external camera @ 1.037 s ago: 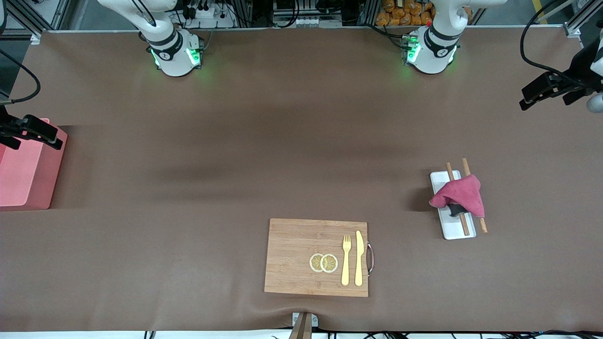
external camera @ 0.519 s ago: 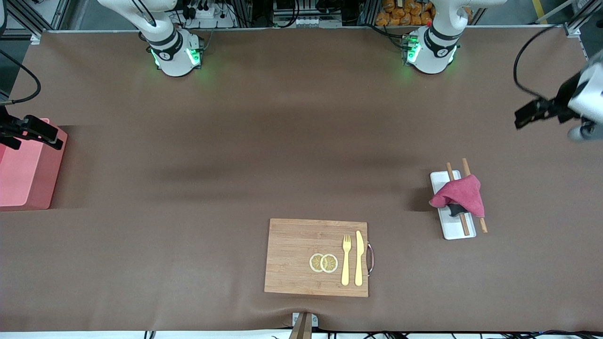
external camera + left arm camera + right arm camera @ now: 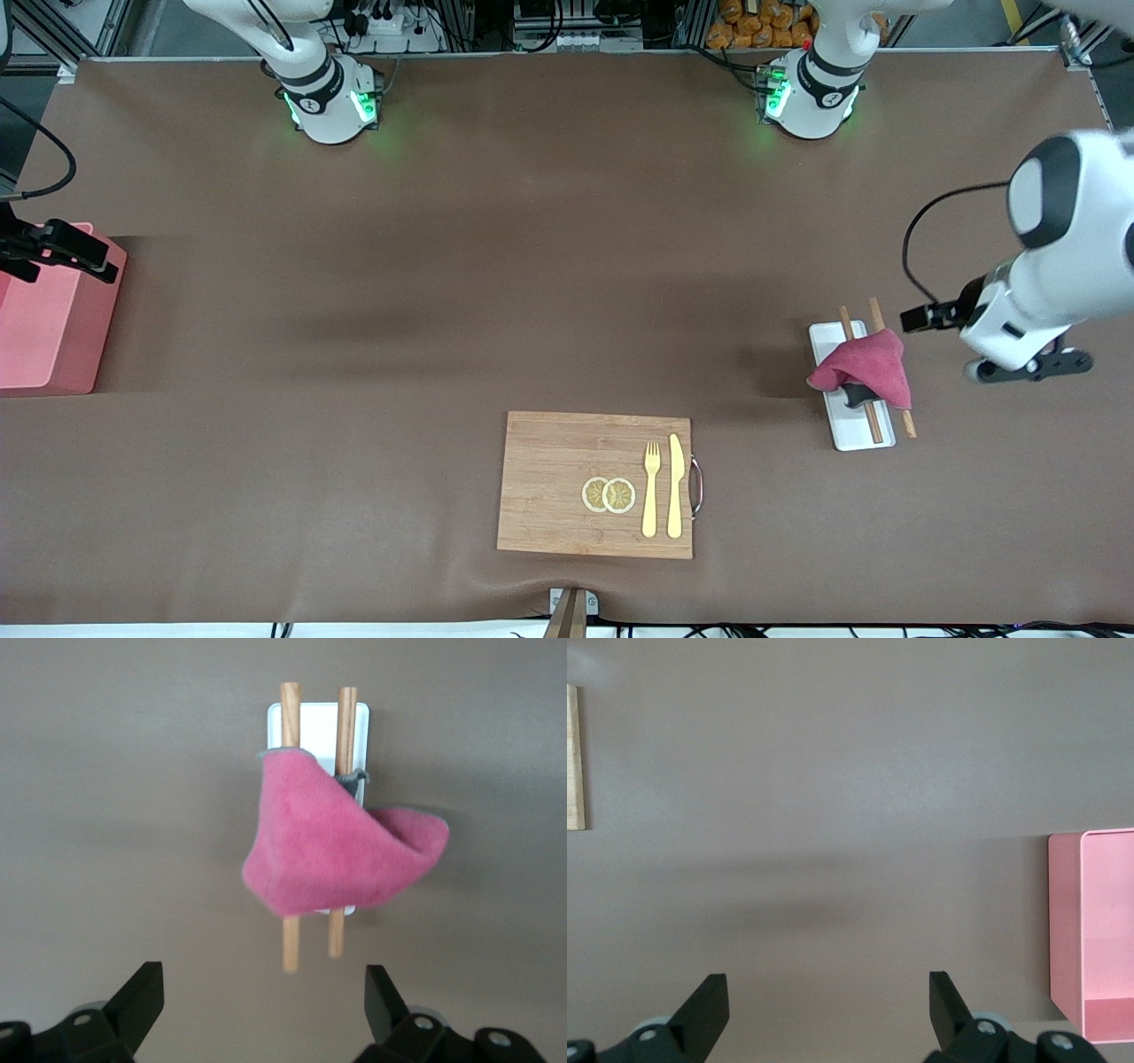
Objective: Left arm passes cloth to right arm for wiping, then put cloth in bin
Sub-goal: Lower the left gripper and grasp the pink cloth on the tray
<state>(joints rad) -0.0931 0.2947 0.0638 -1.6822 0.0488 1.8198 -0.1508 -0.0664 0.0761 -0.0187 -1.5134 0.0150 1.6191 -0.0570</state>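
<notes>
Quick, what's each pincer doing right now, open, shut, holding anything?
Left pincer: open, empty, above the table beside the cloth.
Right pincer: open, empty, waiting by the bin.

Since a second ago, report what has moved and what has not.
The left gripper, open and empty, swung in from the table's edge toward the cloth, now beside it. Cloth, white tray, chopsticks, wooden board, bin and right gripper stayed put.
</notes>
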